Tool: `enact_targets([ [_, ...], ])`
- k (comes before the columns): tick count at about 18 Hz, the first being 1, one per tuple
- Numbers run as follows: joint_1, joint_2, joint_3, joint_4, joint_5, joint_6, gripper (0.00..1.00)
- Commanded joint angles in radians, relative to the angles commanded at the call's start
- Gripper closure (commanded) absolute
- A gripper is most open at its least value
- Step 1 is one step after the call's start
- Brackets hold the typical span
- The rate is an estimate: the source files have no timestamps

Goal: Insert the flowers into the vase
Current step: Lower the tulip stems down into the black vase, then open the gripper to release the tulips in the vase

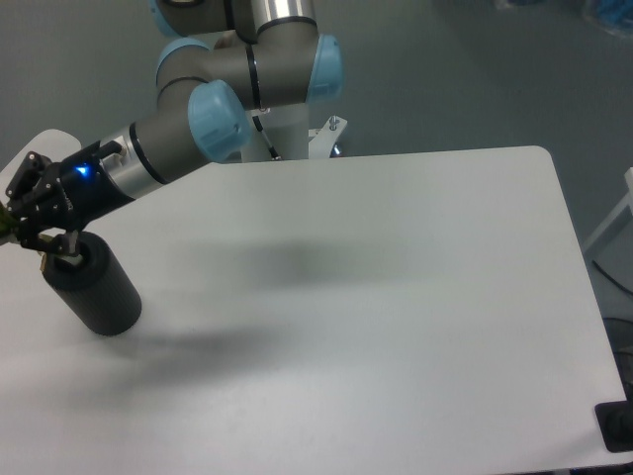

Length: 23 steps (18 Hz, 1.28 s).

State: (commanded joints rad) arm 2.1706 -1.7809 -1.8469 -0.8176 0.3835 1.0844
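Note:
The black vase stands at the table's left, its top tipped toward the left edge of the view. My gripper hovers just above and left of the vase's mouth, pointing left, with a blue light on its wrist. It is shut on the flowers, of which only a sliver of green shows at the frame's left edge. The red buds are out of view. A pale stem end shows below the fingers, at the vase's rim.
The white table stretches to the right. The arm's base bracket sits at the table's back edge. A dark object lies past the front right corner.

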Motion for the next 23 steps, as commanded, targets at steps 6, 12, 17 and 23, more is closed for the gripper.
enact_targets([
  [6,0.014,-0.008,-0.078,0.000,0.000,0.181,0.87],
  [12,0.025,-0.041,-0.103,0.000,0.002,0.247,0.66],
  [17,0.032,-0.071,-0.101,0.000,0.006,0.269,0.46],
  [23,0.084,-0.065,-0.130,0.002,0.005,0.273,0.31],
])
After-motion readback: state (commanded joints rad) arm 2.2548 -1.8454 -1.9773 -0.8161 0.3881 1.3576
